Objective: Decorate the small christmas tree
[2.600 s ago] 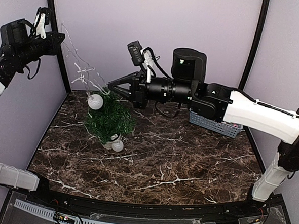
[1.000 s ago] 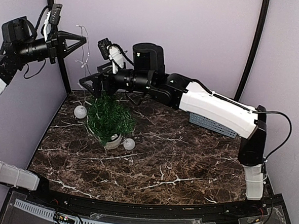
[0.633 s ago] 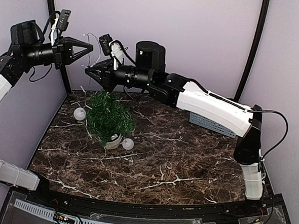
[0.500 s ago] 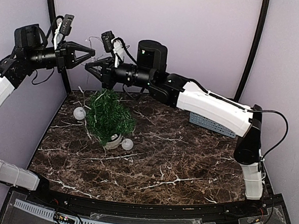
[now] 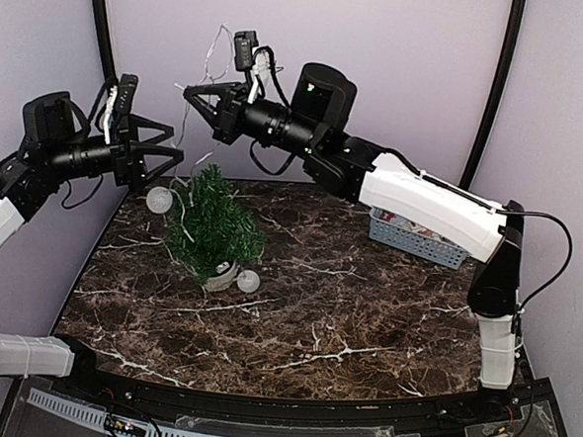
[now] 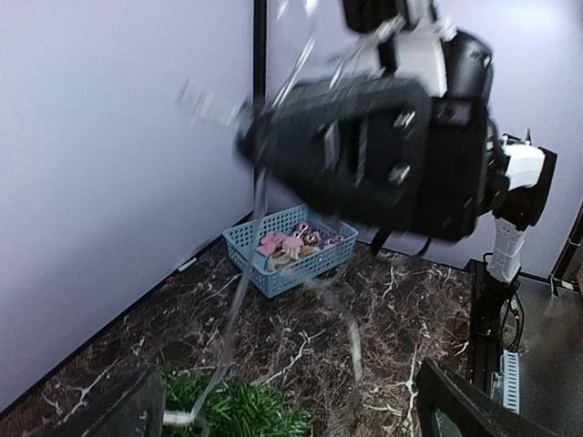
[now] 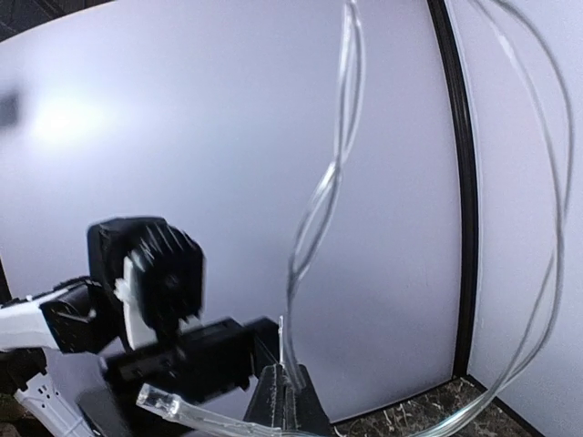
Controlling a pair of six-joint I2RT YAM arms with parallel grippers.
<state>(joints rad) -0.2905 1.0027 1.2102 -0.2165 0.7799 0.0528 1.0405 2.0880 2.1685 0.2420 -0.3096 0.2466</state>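
Small christmas tree: bushy dark-green cone, upright in a round white pot, standing on the dark marbled counter at its far left part. White ball: just left of the tree, level with its upper half; whether it hangs or rests cannot be told. Second white ball: on the counter just right of the tree's pot. Clear strand: thin, transparent and looping, it rises from the tree's left side to a point above the treetop and curls higher against the back wall. Right hand: above the tree and slightly to its left, at the end of an arm stretched across from the right; fingers pressed together, pinching the clear strand, as the right wrist view shows. Left hand: left of the treetop and below the right hand; its fingers are spread wide with nothing between them in a grip. In the left wrist view the strand hangs down through the gap toward the tree's tip, and no contact with either finger can be made out. Blue slatted basket: well to the right of the tree by the back wall, holding small pink and pale items too small to identify.
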